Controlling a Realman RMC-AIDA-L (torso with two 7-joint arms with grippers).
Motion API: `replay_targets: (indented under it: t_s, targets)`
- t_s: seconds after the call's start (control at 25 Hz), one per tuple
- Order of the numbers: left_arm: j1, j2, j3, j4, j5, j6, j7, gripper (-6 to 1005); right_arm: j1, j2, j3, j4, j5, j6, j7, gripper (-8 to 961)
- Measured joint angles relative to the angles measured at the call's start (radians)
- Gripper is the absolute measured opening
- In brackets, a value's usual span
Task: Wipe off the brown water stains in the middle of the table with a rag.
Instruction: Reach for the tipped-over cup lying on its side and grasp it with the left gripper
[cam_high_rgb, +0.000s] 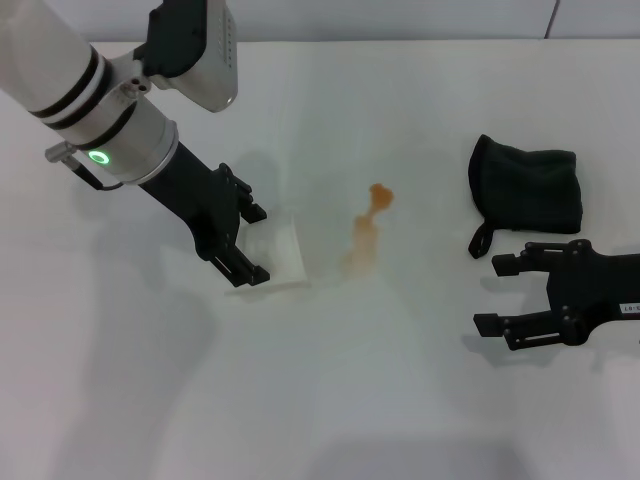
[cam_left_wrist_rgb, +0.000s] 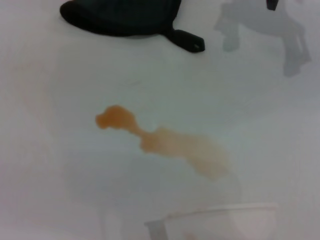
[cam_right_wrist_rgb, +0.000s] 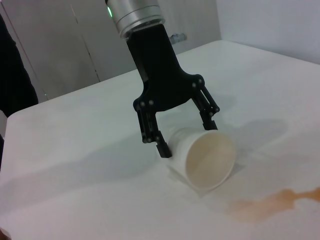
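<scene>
- The left gripper (cam_high_rgb: 250, 243) has its fingers (cam_right_wrist_rgb: 161, 146) spread apart on either side of a white cup (cam_high_rgb: 277, 253) that lies tipped over on the surface; the fingers sit just beside the cup's closed end, and whether they touch it cannot be told.
- The right gripper (cam_high_rgb: 505, 292) hangs low over the right side of the surface with its fingers (cam_high_rgb: 513, 263) apart and nothing between them, just in front of the rag (cam_high_rgb: 528, 192).
- The rag is a dark bundle lying flat on the surface, well to the right of the stain, with a small strap loop (cam_high_rgb: 481, 241) trailing toward the right gripper.
- The brown stain (cam_high_rgb: 367, 228) lies mid-surface between cup and rag: a darker blob joined to a paler streak that runs toward the front edge.
- The surface (cam_high_rgb: 330, 400) is plain, smooth and white, with soft shadows of the arms across it.
- The right wrist view alone shows the cup's open mouth (cam_right_wrist_rgb: 209, 159), tinted pale orange inside, facing the stain, and behind it pale wall panels (cam_right_wrist_rgb: 60, 45) and a dark shape at the edge.
- The left wrist view shows the stain close up, the rag beyond it and the cup's rim (cam_left_wrist_rgb: 215, 212) at the near edge.
- Nothing lies between the rag and the stain.
</scene>
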Motion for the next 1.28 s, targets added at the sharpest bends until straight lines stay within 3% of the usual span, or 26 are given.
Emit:
replay_targets:
  t_s: [1.28]
  targets:
    - [0.004,-0.005,-0.002,0.023,-0.002,-0.034,0.0,875,0.003,0.0,-0.006,0.0,0.002,0.003,0.002,856]
